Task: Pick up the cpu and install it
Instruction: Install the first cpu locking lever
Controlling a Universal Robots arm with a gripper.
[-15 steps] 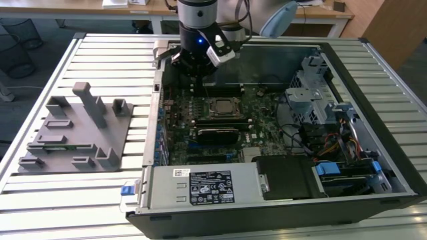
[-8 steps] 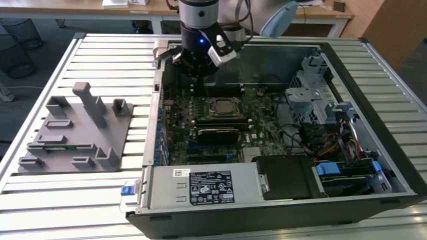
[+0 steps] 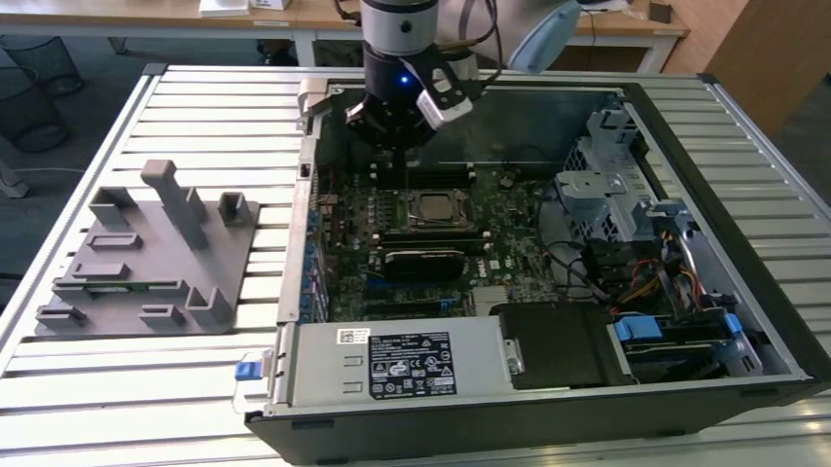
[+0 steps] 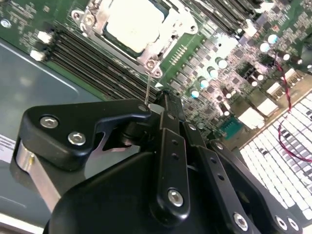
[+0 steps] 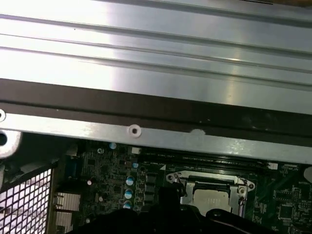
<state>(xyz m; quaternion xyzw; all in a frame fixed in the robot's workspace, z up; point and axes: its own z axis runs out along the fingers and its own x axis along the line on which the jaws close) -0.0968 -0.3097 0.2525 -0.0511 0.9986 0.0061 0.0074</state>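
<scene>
The cpu [image 4: 134, 22], a pale silvery square, lies flat inside the metal-framed socket [image 3: 435, 207] on the green motherboard of an open computer case. In the first wrist view the cpu [image 5: 210, 197] is seen seated under the socket's frame. My gripper [image 3: 393, 165] hangs just beyond the socket's far edge, over the memory slots. In the second wrist view my gripper [image 4: 163, 100] is shut, its black fingers pressed together a short way above the board. A thin metal rod [image 4: 147, 87] runs from the socket's corner up to the fingertips; I cannot tell whether it is gripped.
A grey moulded fixture [image 3: 143, 253] sits on the slatted table at the exterior view's left. Inside the case are a black rectangular module [image 3: 422, 261], the power supply [image 3: 389, 365], a drive cage [image 3: 604, 185] and loose cables [image 3: 636, 282]. The case's far wall [image 3: 532, 97] rises behind the gripper.
</scene>
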